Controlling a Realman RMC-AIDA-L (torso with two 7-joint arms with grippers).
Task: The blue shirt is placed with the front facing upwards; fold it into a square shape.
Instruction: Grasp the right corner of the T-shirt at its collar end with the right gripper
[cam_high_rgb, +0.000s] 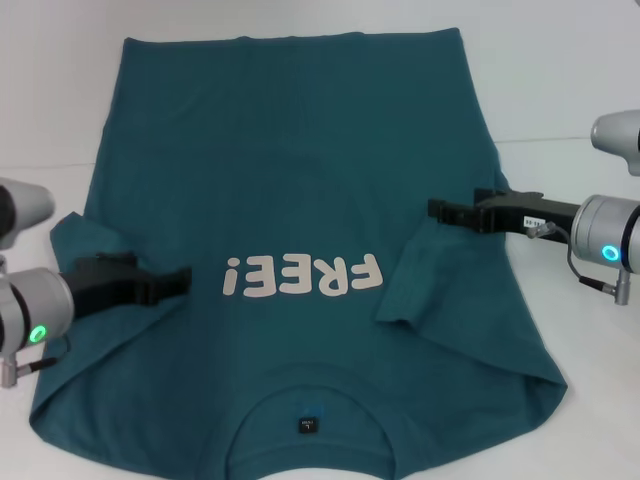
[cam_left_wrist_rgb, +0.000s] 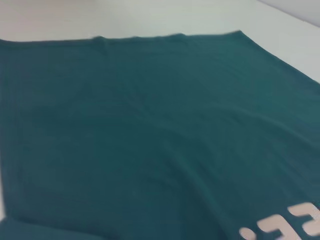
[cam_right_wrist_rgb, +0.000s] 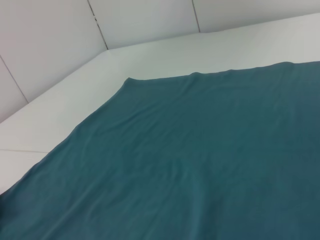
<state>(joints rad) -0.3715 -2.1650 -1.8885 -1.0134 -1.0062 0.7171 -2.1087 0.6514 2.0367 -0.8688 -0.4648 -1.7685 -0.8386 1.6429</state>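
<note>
I see the blue shirt (cam_high_rgb: 300, 190) flat on the white table (cam_high_rgb: 580, 90) under both tools, but I cannot tell if my left gripper (cam_high_rgb: 172, 282) or right gripper (cam_high_rgb: 447, 211) holds any cloth, so a pull might bunch it up.

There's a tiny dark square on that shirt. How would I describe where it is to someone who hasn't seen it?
Start with the blue shirt spread over the white table. Below the whitish FREE! print, at the collar edge nearest the robot, sits the neck label. It is the only black patch on the teal cloth.
</note>
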